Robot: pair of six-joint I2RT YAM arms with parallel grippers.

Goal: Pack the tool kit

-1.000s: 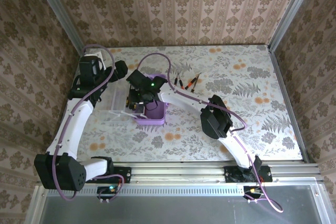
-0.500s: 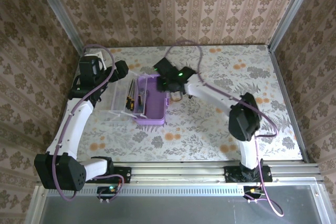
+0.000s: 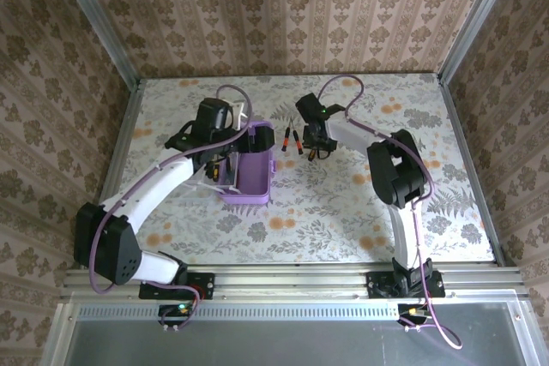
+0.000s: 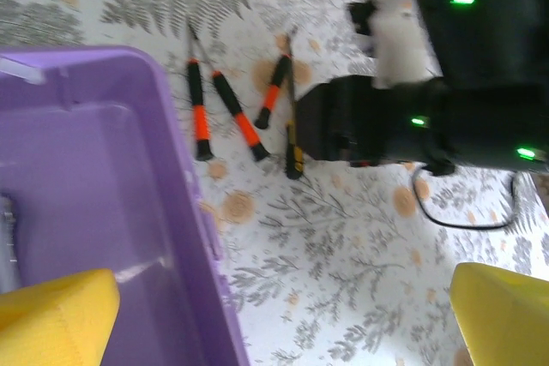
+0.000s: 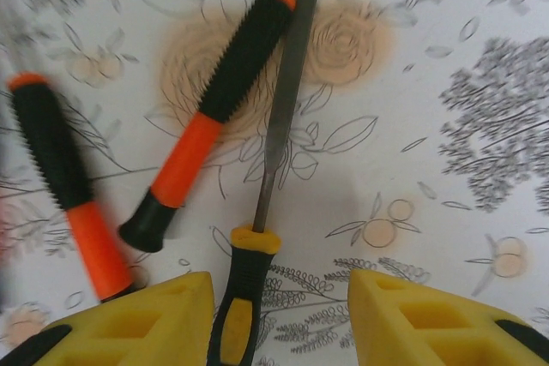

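The lilac-purple case (image 3: pixel 253 179) lies open left of the table's middle, and its wall (image 4: pixel 184 212) runs between my left gripper's yellow fingertips (image 4: pixel 51 319). My left gripper (image 3: pixel 240 145) hovers open over the case's right edge and holds nothing. Two orange-and-black screwdrivers (image 3: pixel 285 140) (image 3: pixel 298 141) lie on the table right of the case. My right gripper (image 3: pixel 316 150) is low over a third orange one (image 5: pixel 206 109) and a yellow-and-black file (image 5: pixel 244 297). That yellow handle lies between my open right fingers (image 5: pixel 283 325), close to the left pad, untouched by the right pad.
The floral table (image 3: pixel 372 212) has free room to the right and front. Wallpapered walls and metal rails (image 3: pixel 467 160) close in the sides. My right arm's black wrist (image 4: pixel 377 126) sits beside the loose screwdrivers (image 4: pixel 236 117). The left arm (image 3: pixel 163 182) covers the case's lid side.
My right gripper left the case, swung right to the loose screwdrivers, and opened wider. My left arm swung from the far left to over the case.
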